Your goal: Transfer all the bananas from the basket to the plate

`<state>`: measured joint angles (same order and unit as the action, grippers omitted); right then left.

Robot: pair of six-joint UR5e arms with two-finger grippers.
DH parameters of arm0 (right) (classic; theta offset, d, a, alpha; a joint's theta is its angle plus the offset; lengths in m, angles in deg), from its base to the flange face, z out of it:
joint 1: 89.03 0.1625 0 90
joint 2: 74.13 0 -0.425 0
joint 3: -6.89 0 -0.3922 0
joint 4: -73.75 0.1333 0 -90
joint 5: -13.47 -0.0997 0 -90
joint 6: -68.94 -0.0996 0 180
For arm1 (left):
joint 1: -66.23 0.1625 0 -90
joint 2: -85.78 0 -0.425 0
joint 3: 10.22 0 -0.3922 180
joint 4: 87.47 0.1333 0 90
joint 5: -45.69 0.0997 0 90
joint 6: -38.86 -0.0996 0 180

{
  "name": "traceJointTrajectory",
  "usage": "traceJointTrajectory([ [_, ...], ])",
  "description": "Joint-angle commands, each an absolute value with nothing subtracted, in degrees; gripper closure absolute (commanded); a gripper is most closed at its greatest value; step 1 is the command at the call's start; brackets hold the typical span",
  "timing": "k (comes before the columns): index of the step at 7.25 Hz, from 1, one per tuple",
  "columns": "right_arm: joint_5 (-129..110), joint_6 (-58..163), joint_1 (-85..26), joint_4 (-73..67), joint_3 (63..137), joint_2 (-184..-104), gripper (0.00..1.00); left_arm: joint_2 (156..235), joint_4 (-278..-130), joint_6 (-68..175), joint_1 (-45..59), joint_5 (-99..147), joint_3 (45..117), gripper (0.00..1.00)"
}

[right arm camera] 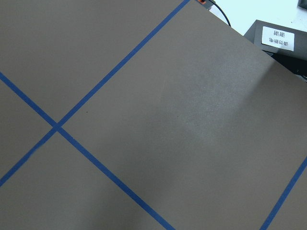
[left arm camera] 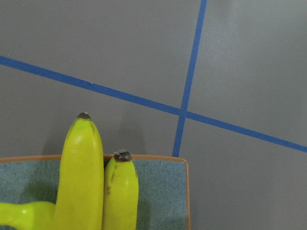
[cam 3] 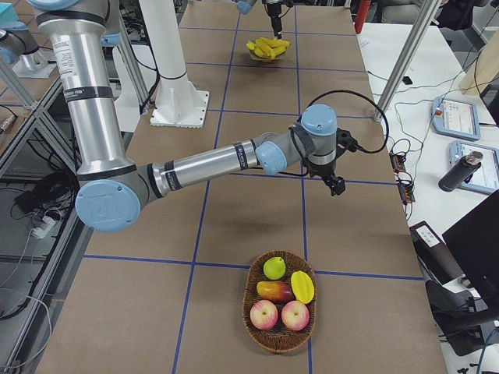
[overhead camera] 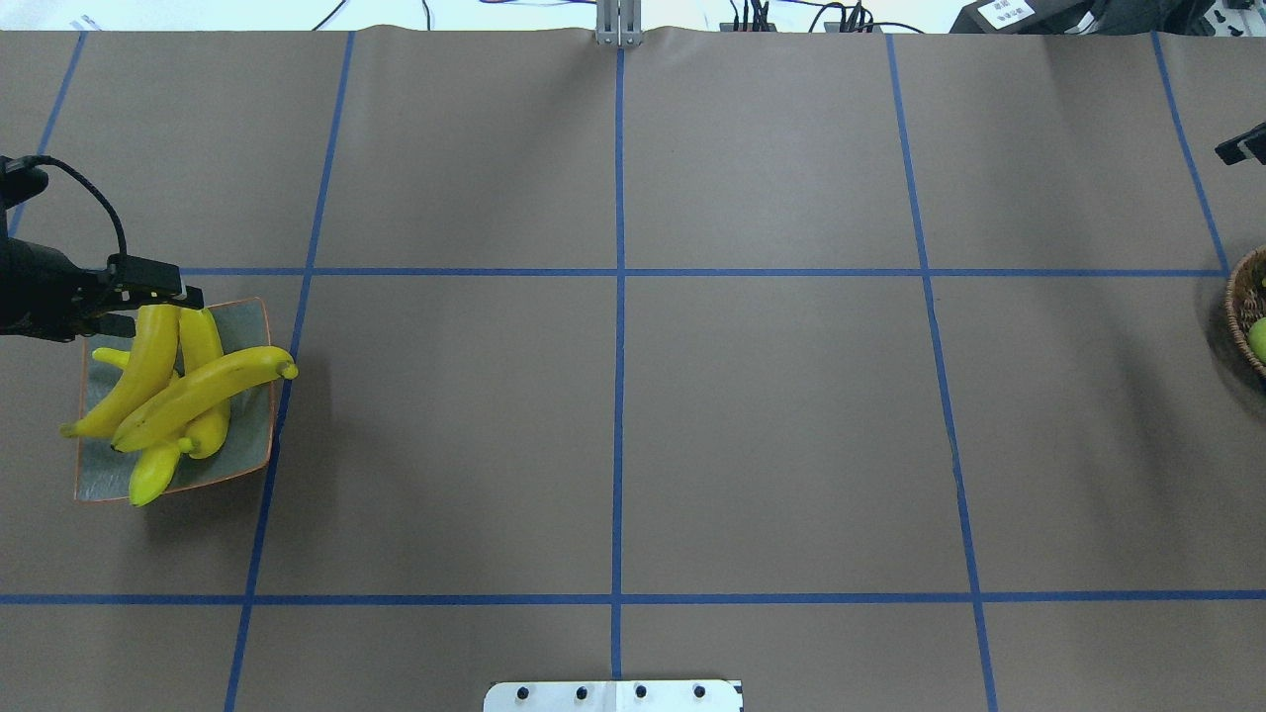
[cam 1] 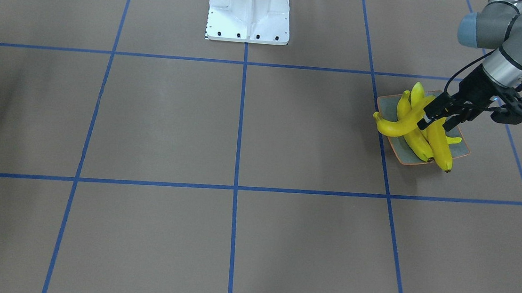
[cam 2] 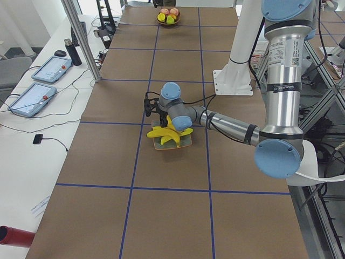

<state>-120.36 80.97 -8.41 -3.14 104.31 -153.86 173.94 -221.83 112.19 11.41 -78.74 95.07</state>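
Observation:
Several yellow bananas [overhead camera: 198, 391] lie piled on the square grey-green plate [overhead camera: 247, 326] with its orange rim, at the table's left end. One banana [cam 1: 404, 126] lies crosswise on top of the others. My left gripper [cam 1: 437, 122] hangs low at the plate's far edge. It looks open, with one banana's end between its spread fingers. The left wrist view shows two banana tips [left arm camera: 81, 172] over the plate's corner [left arm camera: 163, 191]. The basket [cam 3: 281, 312] sits at the right end and shows no bananas. My right gripper [cam 3: 335, 183] hovers over bare table, and it is open.
The basket [overhead camera: 1248, 307] holds apples, a pear and other fruit. The robot's white base [cam 1: 249, 13] stands at the table's near middle edge. Blue tape lines grid the brown table. Tablets and cables lie on a side bench [cam 2: 43, 81].

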Motion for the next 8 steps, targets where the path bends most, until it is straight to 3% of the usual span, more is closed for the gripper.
traceJointTrajectory([
  [1,-120.38,80.55,-6.43,-3.42,101.92,-154.28,0.00,173.15,-220.98,103.17,9.39,-79.38,95.42,0.00],
  [3,-119.78,81.86,-2.64,-3.16,96.03,-156.12,0.00,172.88,-211.54,85.21,2.90,-80.86,95.69,0.00],
  [6,-110.67,83.71,-1.84,-2.98,95.48,-164.55,0.00,172.88,-193.35,50.68,-11.85,-82.63,94.90,0.00],
  [8,-108.69,83.71,-1.14,-3.24,94.96,-165.97,0.00,172.62,-182.44,33.56,-21.00,-82.63,93.32,0.00],
])
